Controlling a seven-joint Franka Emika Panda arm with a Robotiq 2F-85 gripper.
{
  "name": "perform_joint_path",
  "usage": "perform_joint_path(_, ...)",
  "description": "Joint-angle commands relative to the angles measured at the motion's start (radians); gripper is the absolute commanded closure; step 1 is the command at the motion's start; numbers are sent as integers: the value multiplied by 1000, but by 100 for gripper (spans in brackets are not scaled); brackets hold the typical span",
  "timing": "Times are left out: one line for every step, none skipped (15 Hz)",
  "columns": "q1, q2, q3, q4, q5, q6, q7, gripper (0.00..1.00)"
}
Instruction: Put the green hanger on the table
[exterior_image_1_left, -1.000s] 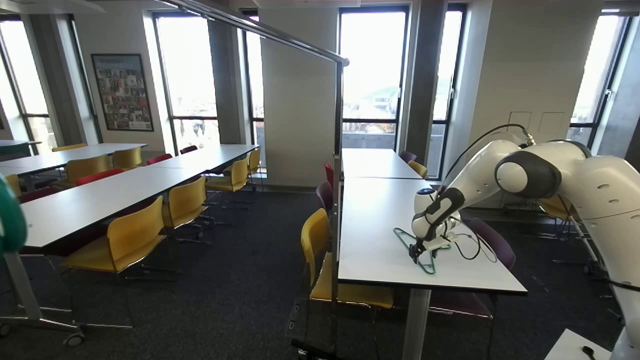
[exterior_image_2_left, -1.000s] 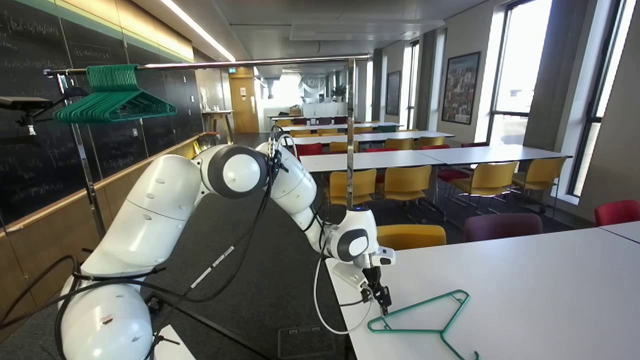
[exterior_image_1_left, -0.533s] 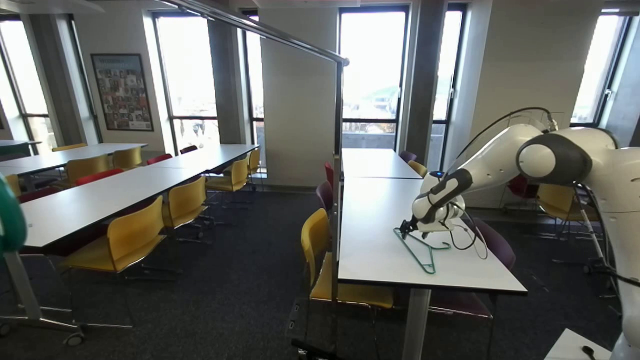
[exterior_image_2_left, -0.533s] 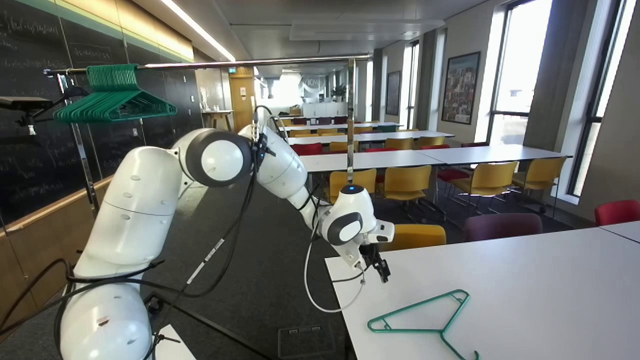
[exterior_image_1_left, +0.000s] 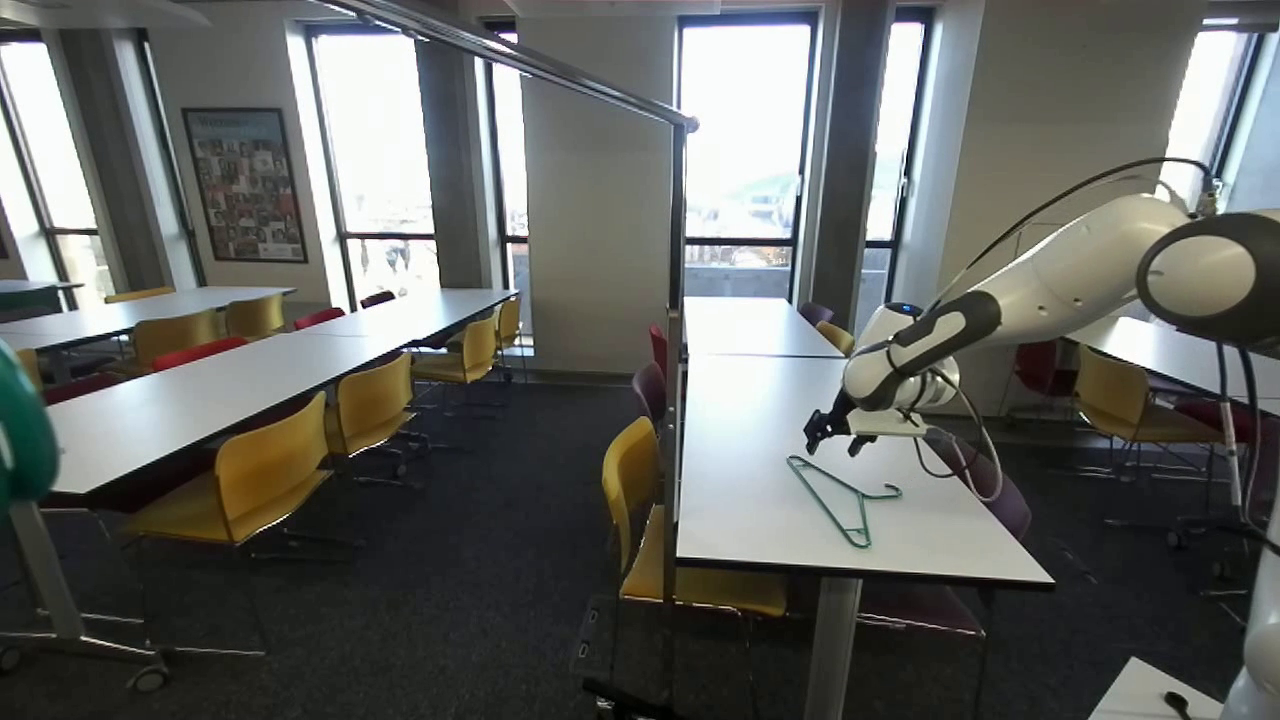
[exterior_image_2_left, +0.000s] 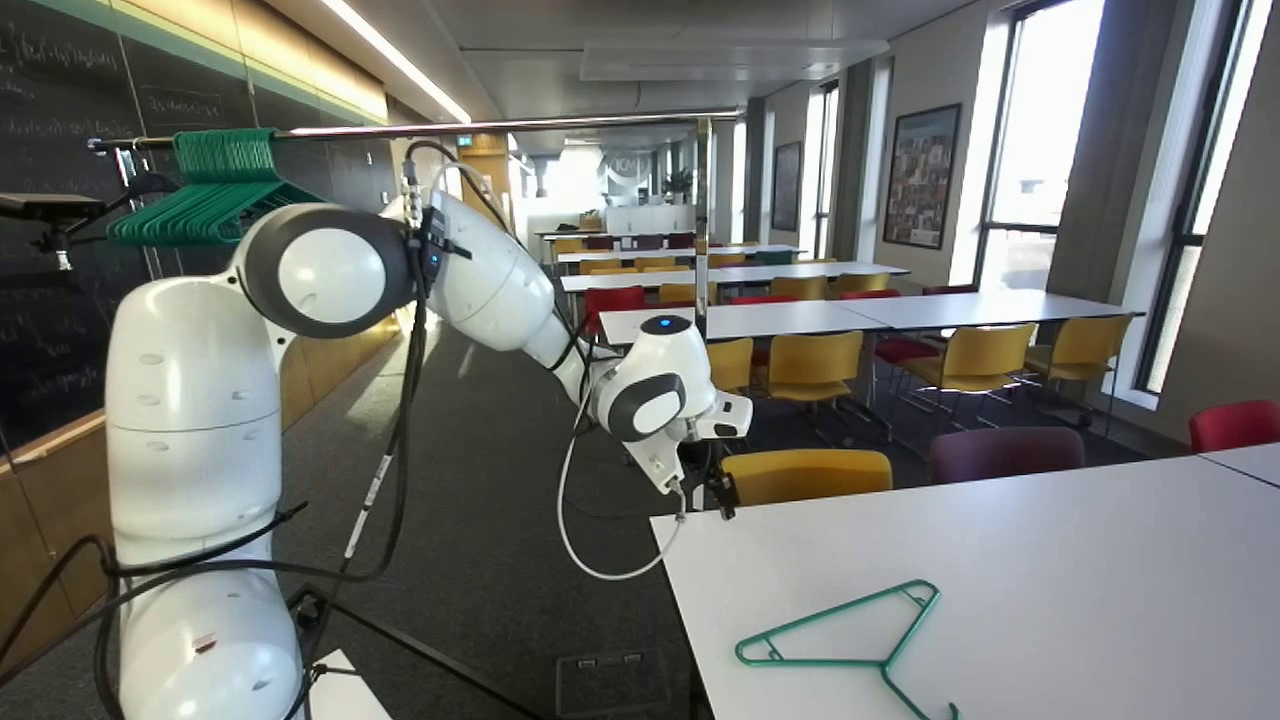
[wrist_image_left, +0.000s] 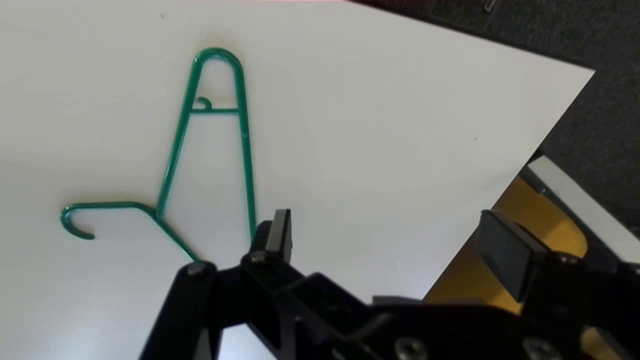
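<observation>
The green hanger (exterior_image_2_left: 885, 663) lies flat on the white-topped table (exterior_image_1_left: 760, 500) in both exterior views, and the gripper (wrist_image_left: 386, 220) is raised above the tabletop, apart from the hanger. How its fingers (wrist_image_left: 278, 235) stand is plainest in the wrist view: they are spread wide, with a broad gap between them. An exterior view agrees, showing the two dark fingertips (exterior_image_1_left: 815, 435) parted, while in an exterior view the gripper (exterior_image_2_left: 724, 503) is turned so that both sides blend together and their spacing cannot be told. The wrist view, looking down, brings out a small curl (wrist_image_left: 208, 104) on the crossbar (wrist_image_left: 222, 111) inside one rounded end of the hanger, but the opposite end is hidden behind the gripper there. In an exterior view both ends show, though the frame's lower edge cuts into the hook (exterior_image_2_left: 904, 692); the whole hanger (exterior_image_1_left: 862, 495), hook included, fits in an exterior view, only smaller. Chalk writing (exterior_image_2_left: 65, 50) on a blackboard (exterior_image_2_left: 60, 330) and a row of hangers (exterior_image_2_left: 180, 225) on a metal rail (exterior_image_2_left: 500, 127), partly covered by the white arm (exterior_image_2_left: 490, 280), come into sight in an exterior view. At the left edge of an exterior view a green shape (exterior_image_1_left: 30, 450) is cut off too far to name. Past the tabletop's edge, the wrist view gives a yellow surface (wrist_image_left: 540, 210), too cropped to name, and dark floor (wrist_image_left: 590, 125).
</observation>
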Motion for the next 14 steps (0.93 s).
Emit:
perform_joint_path(1, -163, 0, -79, -42, -211, -39, 0)
perform_joint_path(-2, -185, 4, -76, -39, -285, -66, 0)
perform_joint_path(-2, -203, 6, -70, -37, -358, -91, 0)
perform_joint_path(-1, -215, 6, -63, -39, -420, -109, 0)
perform_joint_path(-1, -223, 6, -55, -41, -472, -119, 0)
perform_joint_path(-1, -229, 6, -50, -37, -515, -129, 0)
perform_joint_path(-1, -185, 5, -31, -27, -453, -99, 0)
perform_joint_path(-1, -193, 6, -31, -27, -482, -107, 0)
perform_joint_path(-1, -198, 6, -31, -27, -494, -110, 0)
perform_joint_path(-1, -199, 6, -31, -27, -497, -110, 0)
perform_joint_path(-1, -199, 6, -31, -27, -497, -110, 0)
perform_joint_path(-1, -199, 6, -31, -27, -497, -110, 0)
perform_joint_path(-1, -199, 6, -31, -27, -497, -110, 0)
perform_joint_path(-1, -199, 6, -31, -27, -497, -110, 0)
